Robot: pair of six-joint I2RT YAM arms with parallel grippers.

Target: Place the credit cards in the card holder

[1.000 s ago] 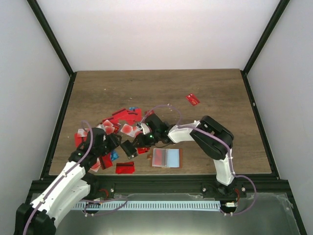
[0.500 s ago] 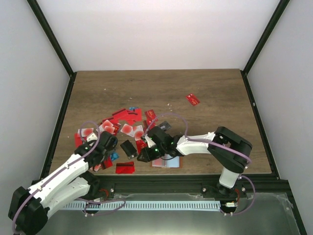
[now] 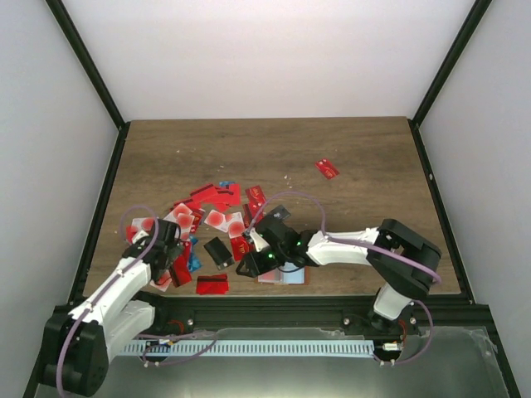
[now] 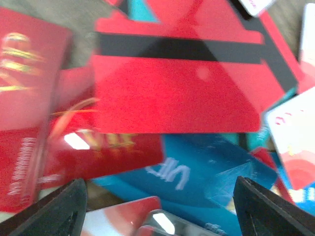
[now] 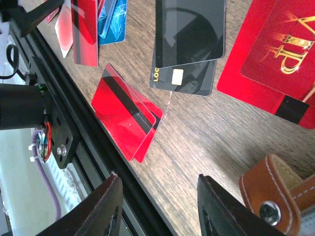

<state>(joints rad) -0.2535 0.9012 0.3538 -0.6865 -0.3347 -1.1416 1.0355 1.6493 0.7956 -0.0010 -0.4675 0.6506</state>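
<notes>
Many credit cards (image 3: 211, 211), mostly red, lie in a heap at the left middle of the table. The card holder (image 3: 284, 276) lies open near the front edge, pink and blue panels up, partly under my right arm. My left gripper (image 3: 172, 251) is open, low over the heap's left end. In the left wrist view it (image 4: 162, 219) straddles a blue card (image 4: 206, 172) below a red striped card (image 4: 177, 83). My right gripper (image 3: 252, 264) is open and empty. In the right wrist view it (image 5: 157, 206) hovers over bare wood, between two red cards (image 5: 123, 118) and the holder's brown corner (image 5: 278, 196).
A lone red card (image 3: 327, 168) lies far back right. A black card (image 3: 217, 251) and a red card (image 3: 212, 284) lie near the front rail (image 3: 274, 305). Black cards (image 5: 189, 44) and a red VIP card (image 5: 275, 54) lie beyond my right fingers.
My right gripper has moved nearer the front edge, down beside the card holder. My left gripper has pulled back left and lowered over the cards at the heap's left end.
</notes>
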